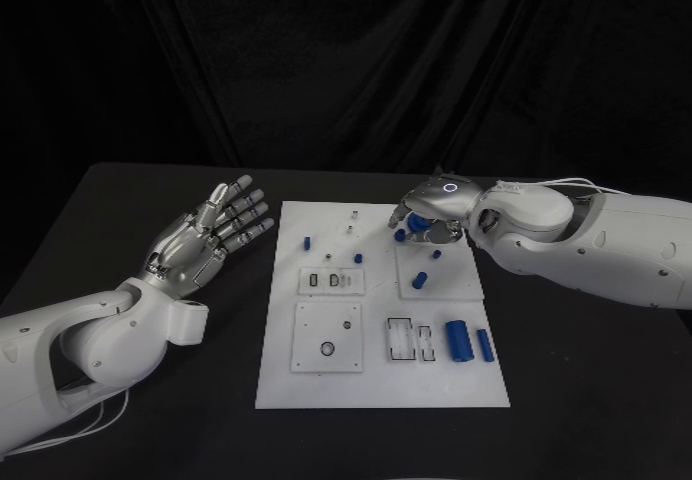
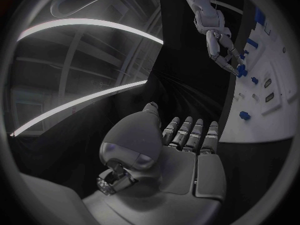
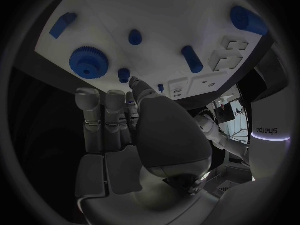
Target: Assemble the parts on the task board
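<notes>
While hovering palm-up over the black table (image 1: pixel 144 190), just left of the white task board plate (image 1: pixel 382 390), silver left hand (image 1: pixel 209 235) with fingers (image 1: pixel 245 205) spread wide and holding nothing. Well apart from every part.

Moving across the board: small blue peg (image 1: pixel 307 242) near the left edge, out in the open. Next, a blue toothed gear wheel (image 1: pixel 411 228) toward the far right corner, with the silver right hand (image 1: pixel 440 205) bent down right over it. From the right wrist view, fingertips reaching past the gear (image 3: pixel 88 62) toward a little blue stud (image 3: pixel 124 75). Honestly can't tell whether pinching something or just touching, so not guessing. Then a short blue cylinder (image 1: pixel 420 280) just nearer than that hand. Finally a fat blue cylinder (image 1: pixel 460 342) with a thin blue rod (image 1: pixel 486 346) just beside it, near the right edge.

Handling-wise, probably hard plastic all round: light, stiff, a bit slick, not fragile. Best to take the gear across its rim, since the teeth should give some bite. Pinch pegs and cylinders mid-length from the sides. Likely to roll or skitter off if nudged rather than gripped, so go easy on the approach.
</notes>
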